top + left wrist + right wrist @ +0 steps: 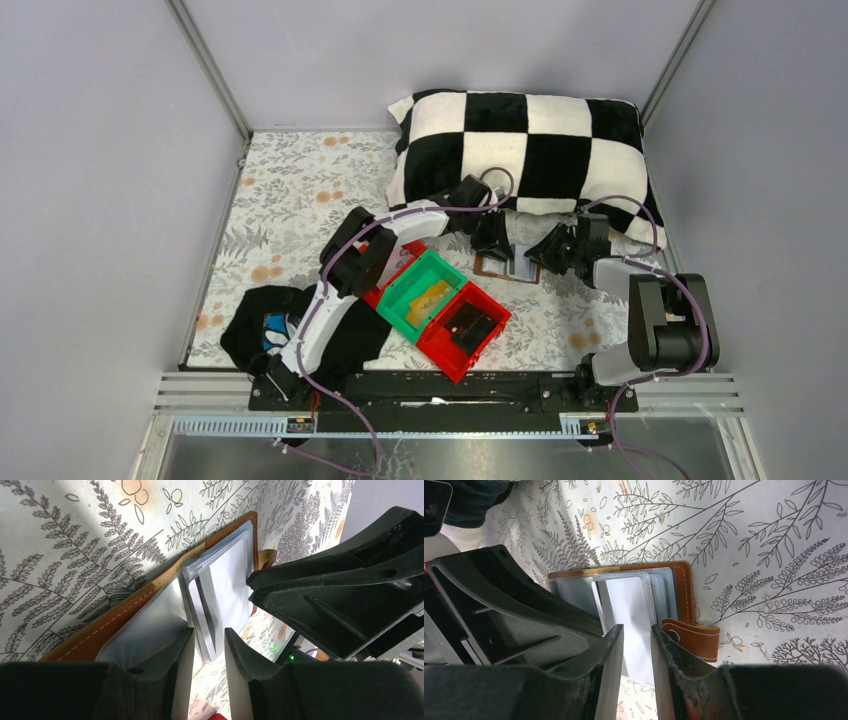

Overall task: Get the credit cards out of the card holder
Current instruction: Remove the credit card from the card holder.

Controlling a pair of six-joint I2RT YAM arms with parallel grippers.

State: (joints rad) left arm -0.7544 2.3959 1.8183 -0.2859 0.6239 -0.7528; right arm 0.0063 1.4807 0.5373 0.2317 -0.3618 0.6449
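Well to the left of the card holder (pixel 500 270) a black cloth (pixel 262 325) lies heaped on the flowered surface (pixel 300 190). Nearer, still on its left, stand a green bin (pixel 425 293) with a yellow-tan piece in it and a red bin (pixel 465 330) with a black boxy object.

The left gripper (pixel 492 240) comes down at the holder's left end. In the left wrist view its jaws stand narrowly apart, and a pale leaf of the open holder (pixel 125 615) runs up into the gap between them. I cannot see either finger pressing on it.

The holder lies spread open, brown side down, just in front of the checkered pillow (pixel 520 150). The remaining credit cards (pixel 629 600) show as pale panels inside its clear sleeves.

The right gripper (pixel 545 255) meets the holder from the right, beside its snap tab (pixel 696 637). Its jaws are also slightly parted, over a pale panel.

By my reading the task is well under way. The holder is open and both arms are on it, and I see cards already outside it, in the bins. The rest are yet to be pulled out.
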